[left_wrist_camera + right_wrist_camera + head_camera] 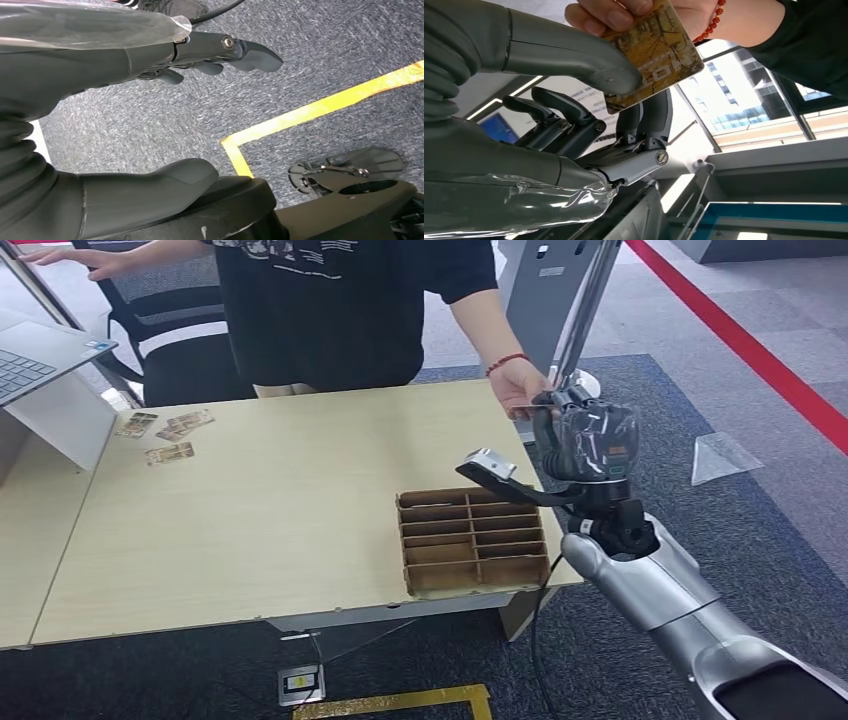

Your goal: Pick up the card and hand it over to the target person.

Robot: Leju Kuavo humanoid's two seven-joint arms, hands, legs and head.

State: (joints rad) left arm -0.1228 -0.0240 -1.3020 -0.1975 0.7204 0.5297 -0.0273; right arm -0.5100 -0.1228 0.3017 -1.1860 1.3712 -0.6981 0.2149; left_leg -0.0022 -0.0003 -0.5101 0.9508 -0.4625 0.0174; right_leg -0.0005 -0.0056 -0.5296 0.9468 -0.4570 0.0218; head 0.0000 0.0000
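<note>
**Handover at the table's far corner**

My right hand [624,100] pinches the card [659,55] between thumb and fingers; the person's hand [624,12] already grips its other end. I'd loosen slowly, letting them take it. Left hand [210,55] hangs unclenched, holding nothing.
</note>
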